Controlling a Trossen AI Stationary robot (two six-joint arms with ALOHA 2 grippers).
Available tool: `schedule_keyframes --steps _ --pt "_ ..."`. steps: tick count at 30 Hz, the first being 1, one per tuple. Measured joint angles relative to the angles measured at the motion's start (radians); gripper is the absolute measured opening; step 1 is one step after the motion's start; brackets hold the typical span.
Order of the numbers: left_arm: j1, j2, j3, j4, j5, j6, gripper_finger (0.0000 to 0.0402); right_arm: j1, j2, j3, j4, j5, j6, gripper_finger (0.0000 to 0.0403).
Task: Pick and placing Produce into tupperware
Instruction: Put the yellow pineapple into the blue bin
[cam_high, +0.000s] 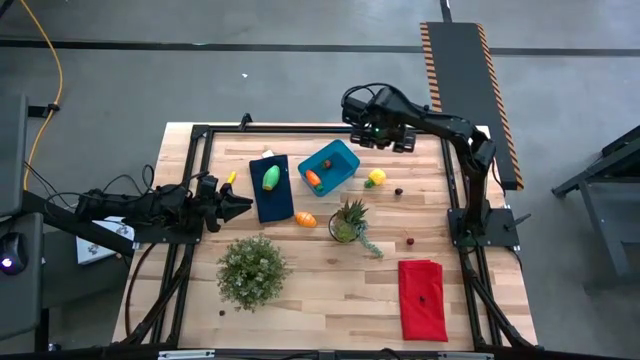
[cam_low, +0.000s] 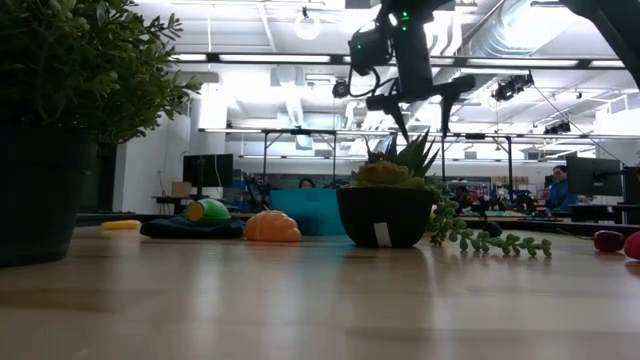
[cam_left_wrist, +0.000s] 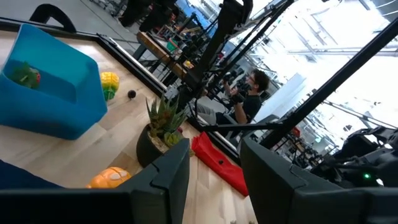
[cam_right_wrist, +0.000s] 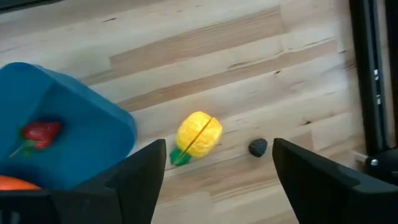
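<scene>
- Right gripper (cam_high: 381, 131) of mine hangs above the far edge of the table (cam_high: 300, 300), fingers spread wide with nothing between them; the arm reaches up from its base at the right side, bends at the elbow and extends across toward the middle of the far edge.
- My right wrist view looks steeply down: the yellow pineapple (cam_right_wrist: 198, 135) lies on bare wood between my two fingers and below them, and a small dark ball (cam_right_wrist: 258, 147) sits just beside it.
- The tupperware (cam_high: 330, 167) stands near my right gripper, toward the table's middle. Inside it lie an orange piece (cam_high: 313, 179) and a small red piece with a green stem (cam_right_wrist: 41, 132).
- Left gripper (cam_high: 240, 206) of mine is held raised at the table's left edge, the arm stretched nearly level across the frame rail, fingers parted and empty.
- Directly in front of my left gripper lies the dark blue cloth (cam_high: 272, 190) with the green oval (cam_high: 271, 177) resting on it.
- The orange oval (cam_high: 306, 218) lies on the wood just past the cloth's near corner, between the cloth and the spiky-leaved plant (cam_high: 348, 221).
- The red cloth (cam_high: 422, 298) lies well apart from both grippers, at the near right corner.
</scene>
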Motion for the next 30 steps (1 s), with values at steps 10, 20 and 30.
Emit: schedule_keyframes --steps 10,20,30 --pt "0.000 0.000 0.000 -0.001 0.000 -0.003 0.0131 -0.034 0.000 0.000 0.022 -0.001 -0.015 0.0287" --pt "0.000 0.000 0.000 -0.005 0.023 -0.004 0.0131 -0.081 0.000 0.000 0.028 -0.042 -0.071 0.0287" --pt "0.000 0.000 0.000 -0.006 0.023 -0.004 0.0131 -0.129 -0.014 -0.002 0.016 -0.063 -0.141 0.0287"
